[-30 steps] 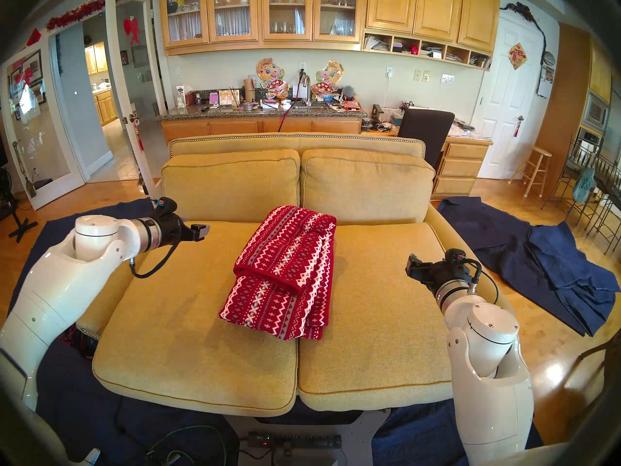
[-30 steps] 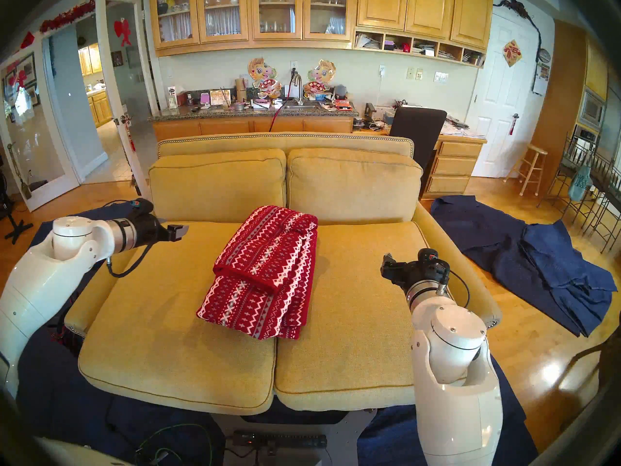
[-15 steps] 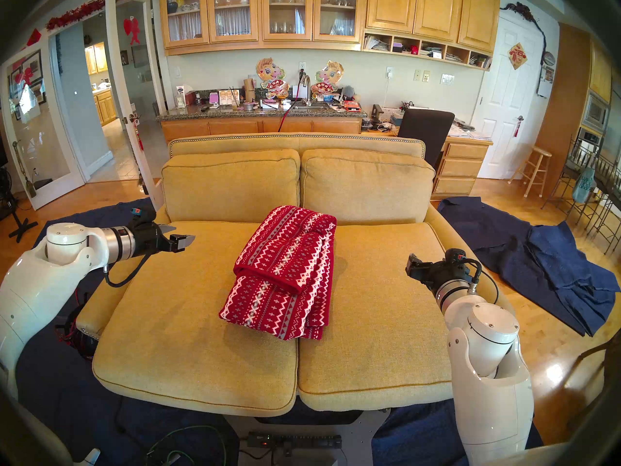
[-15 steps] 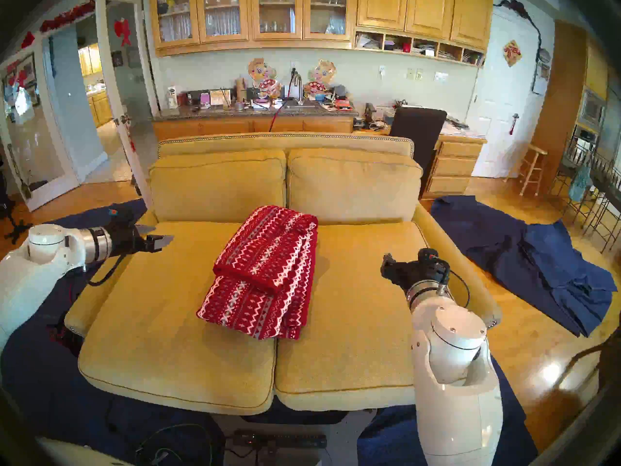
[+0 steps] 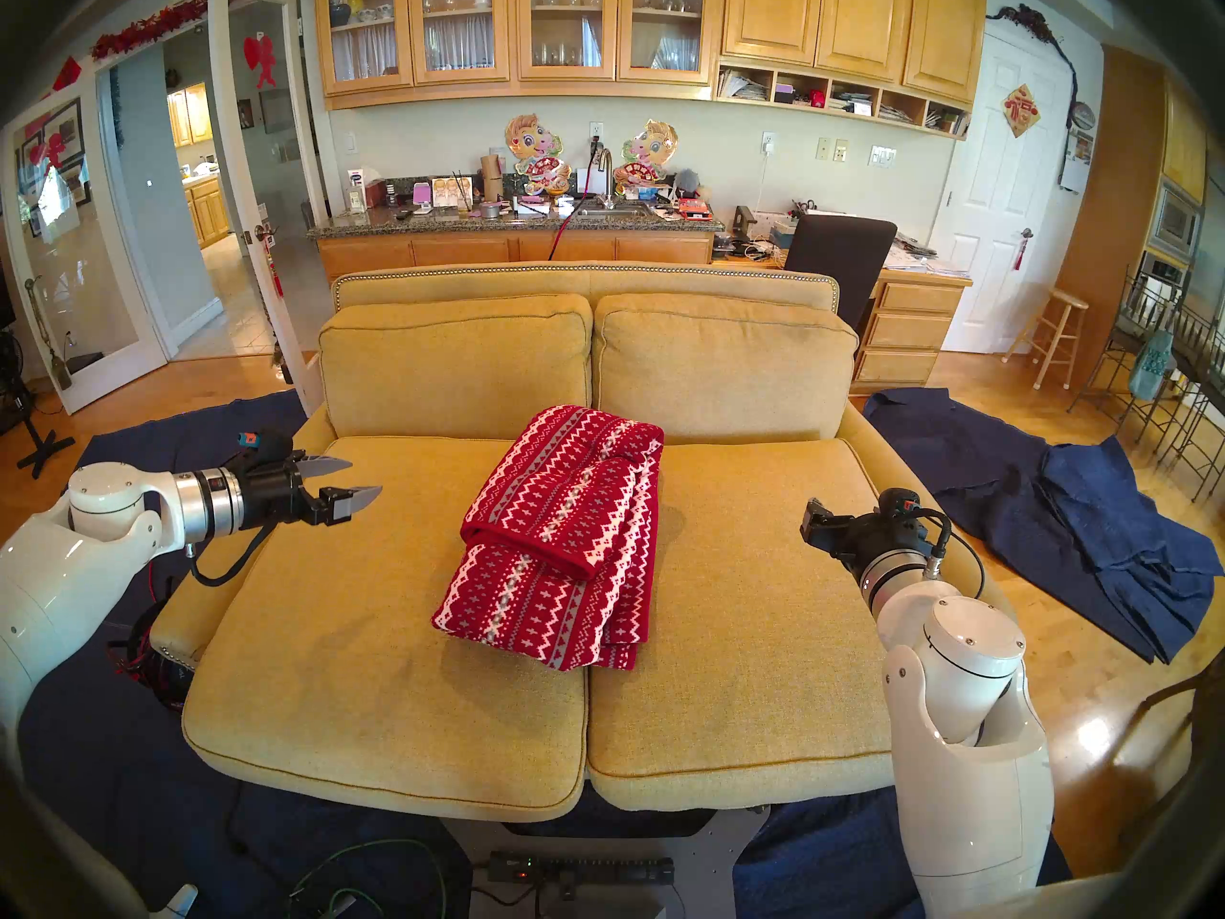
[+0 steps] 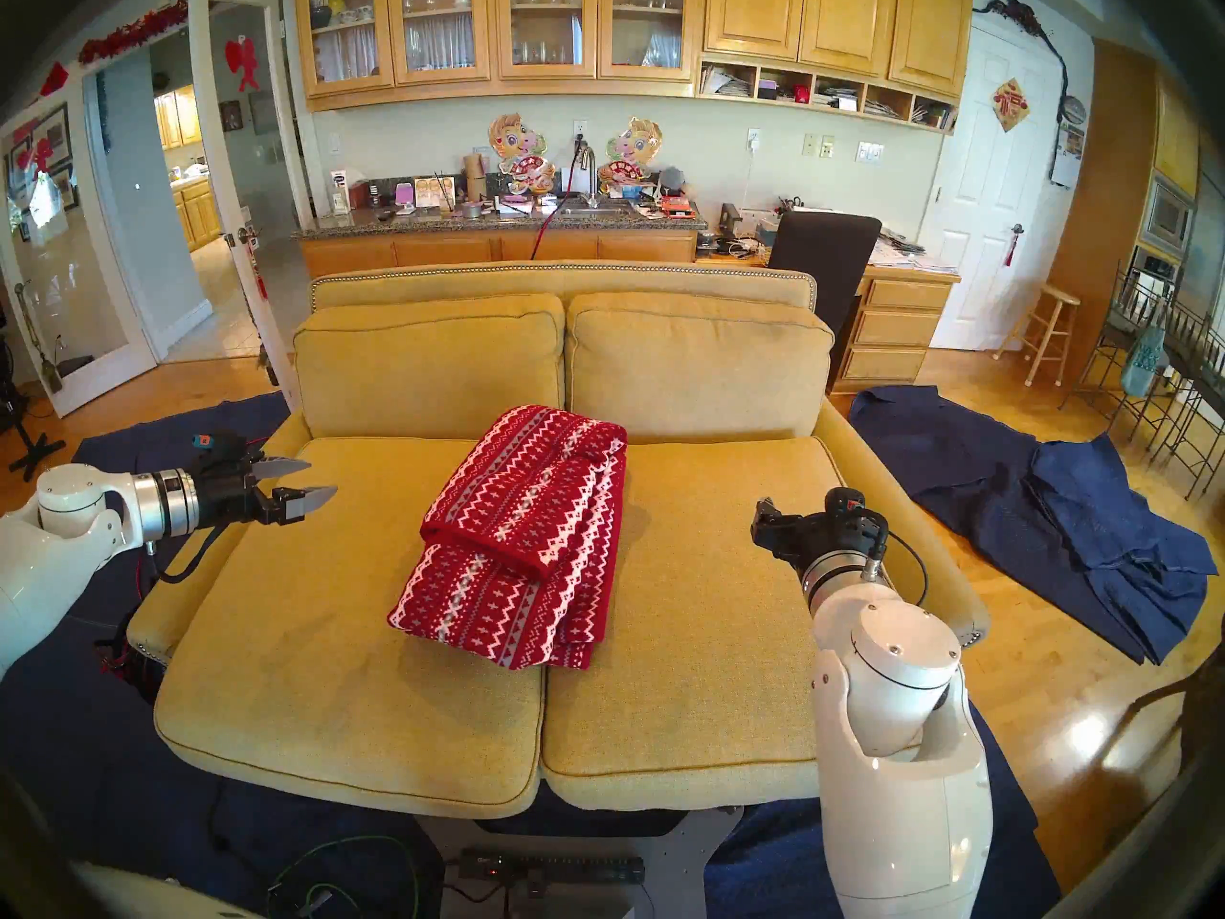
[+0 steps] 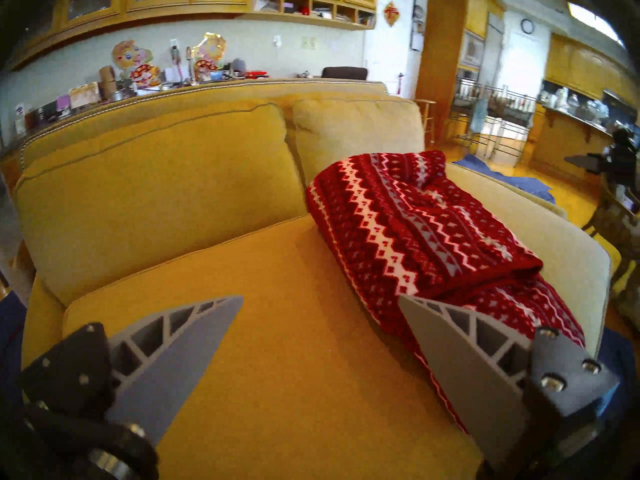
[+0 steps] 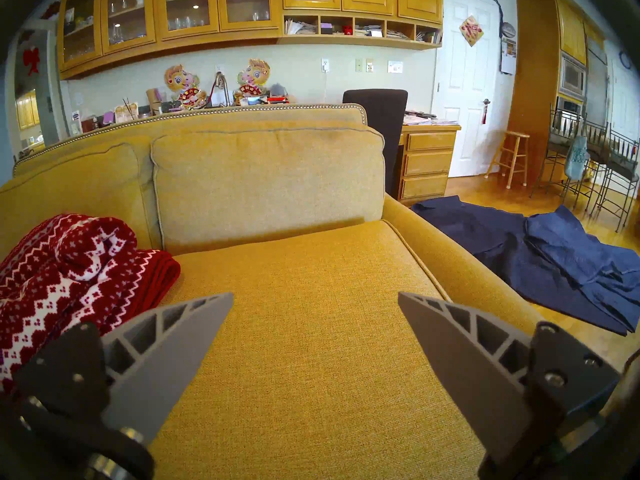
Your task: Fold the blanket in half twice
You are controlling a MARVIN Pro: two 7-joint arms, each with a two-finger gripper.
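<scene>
The blanket [image 5: 557, 533] lies folded at the sofa seat's [image 5: 371, 666] middle; left claw [image 5: 354, 478] and right claw [image 8: 313, 306] both gape wide, empty, near the side edges; folding looks finished; next, perhaps tidying.

Head pair high, wrists low, sofa [image 5: 729, 632] shared

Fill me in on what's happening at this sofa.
A two-armed robot is folding the red patterned blanket, which lies in a folded, layered bundle across the middle of the yellow sofa. Neither arm touches it: the left end effector and the right end effector are both open and empty, held over the seat on either side.
</scene>
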